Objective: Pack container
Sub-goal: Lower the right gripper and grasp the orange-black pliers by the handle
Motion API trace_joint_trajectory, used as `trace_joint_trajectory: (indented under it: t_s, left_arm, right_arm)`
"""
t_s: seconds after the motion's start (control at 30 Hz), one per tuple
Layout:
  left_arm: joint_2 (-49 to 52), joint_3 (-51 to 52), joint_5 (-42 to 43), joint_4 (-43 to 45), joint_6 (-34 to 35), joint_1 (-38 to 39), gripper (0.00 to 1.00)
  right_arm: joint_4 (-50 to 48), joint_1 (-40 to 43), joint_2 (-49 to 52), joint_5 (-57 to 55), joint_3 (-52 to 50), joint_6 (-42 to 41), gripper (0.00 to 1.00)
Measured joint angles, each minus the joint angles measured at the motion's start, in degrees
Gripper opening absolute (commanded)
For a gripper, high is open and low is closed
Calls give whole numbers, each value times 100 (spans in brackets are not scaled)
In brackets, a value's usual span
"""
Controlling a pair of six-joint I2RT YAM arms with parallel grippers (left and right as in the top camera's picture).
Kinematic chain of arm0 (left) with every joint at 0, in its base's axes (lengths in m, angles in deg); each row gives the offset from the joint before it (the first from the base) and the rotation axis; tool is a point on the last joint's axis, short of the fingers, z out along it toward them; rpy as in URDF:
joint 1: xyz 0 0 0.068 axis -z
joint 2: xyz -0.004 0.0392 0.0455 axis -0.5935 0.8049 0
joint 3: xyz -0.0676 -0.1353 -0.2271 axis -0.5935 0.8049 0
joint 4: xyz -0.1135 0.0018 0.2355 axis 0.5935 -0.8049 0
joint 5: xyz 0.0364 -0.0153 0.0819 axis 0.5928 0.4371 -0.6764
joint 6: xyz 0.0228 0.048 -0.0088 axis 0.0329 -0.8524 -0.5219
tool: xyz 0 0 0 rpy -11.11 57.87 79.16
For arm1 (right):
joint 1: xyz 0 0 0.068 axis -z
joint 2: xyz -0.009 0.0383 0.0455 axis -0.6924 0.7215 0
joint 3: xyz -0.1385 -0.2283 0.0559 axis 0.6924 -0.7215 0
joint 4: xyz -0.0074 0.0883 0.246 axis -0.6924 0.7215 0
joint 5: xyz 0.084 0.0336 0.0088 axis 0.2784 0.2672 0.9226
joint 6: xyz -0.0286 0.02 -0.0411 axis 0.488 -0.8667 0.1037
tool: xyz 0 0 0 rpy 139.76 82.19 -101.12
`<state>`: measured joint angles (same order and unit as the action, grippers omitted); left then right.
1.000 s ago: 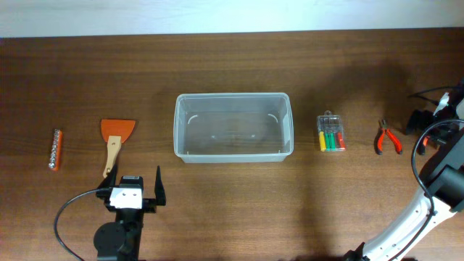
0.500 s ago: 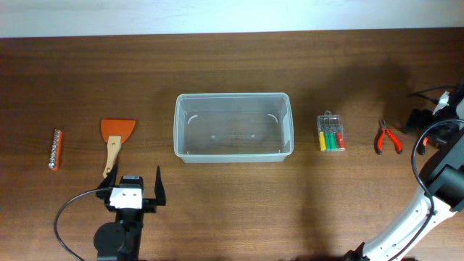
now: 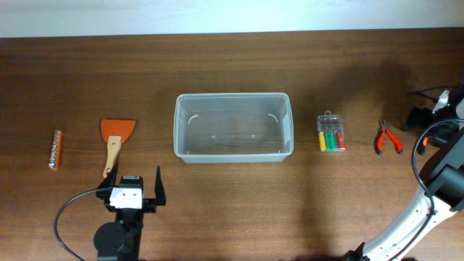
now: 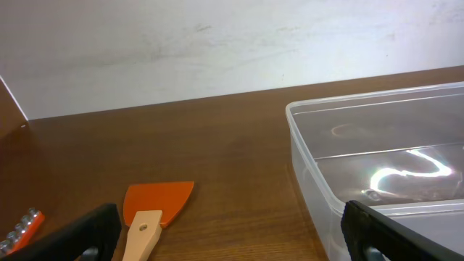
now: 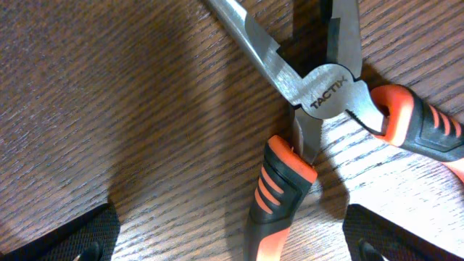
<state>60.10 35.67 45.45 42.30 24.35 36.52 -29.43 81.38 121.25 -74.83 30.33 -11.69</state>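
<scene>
A clear, translucent plastic container (image 3: 233, 95) sits at the middle of a dark wooden table (image 3: 232, 210), its long side running left to right. It is rectangular with rounded corners and a thick rim, and the wood grain shows through its floor. Light glints on its inner walls. In the left wrist view its near left corner fills the right half of the picture, under a pale wall (image 4: 217, 43).

To the left of the container, well apart from it, lies a scraper (image 3: 114, 141) with an orange blade and a pale wooden handle, the blade pointing away from the robot. Farther left lies a narrow orange bit strip (image 3: 55, 148) carrying a row of metal pieces.

To the right of the container lies a screwdriver set (image 3: 330, 133) in a clear case, with yellow, green and red handles side by side. Beyond it are long-nose pliers (image 3: 387, 138) with red-orange and black grips, handles spread, nose pointing away from the robot. The right wrist view shows the word TACTIX at the pivot of a second pair, farther right.

The left gripper (image 3: 136, 181) hovers near the front edge of the table, in front of the scraper and to the left of the container, its jaws spread wide and gripping nothing. The tip of the scraper's handle lies just beside it. A black cable (image 3: 69, 210) loops from its arm.

The right gripper (image 3: 418, 120) is at the far right edge, close over the second pair of pliers, its jaws also wide apart and not touching them.
</scene>
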Motion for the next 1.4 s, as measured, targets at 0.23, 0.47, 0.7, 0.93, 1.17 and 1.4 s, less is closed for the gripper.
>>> trace_joint_trajectory:
  t_s: [0.23,0.47,0.7,0.93,1.17,1.4]
  left_arm:
    - [0,0,0,0,0,0,99]
    - [0,0,0,0,0,0,99]
    - [0,0,-2,0,0,0,99]
    - [0,0,0,0,0,0,99]
    - [0,0,0,-2,0,0,99]
    - [0,0,0,0,0,0,99]
  right_arm:
    - [7,87,13,98,0,-2,99]
    - [7,114,15,111,0,0,97]
    - [2,114,17,114,2,22,77]
    - [-4,114,20,116,2,13,72]
    - [-120,114,22,103,7,-280,52]
    - [-151,114,22,90,7,-470,41]
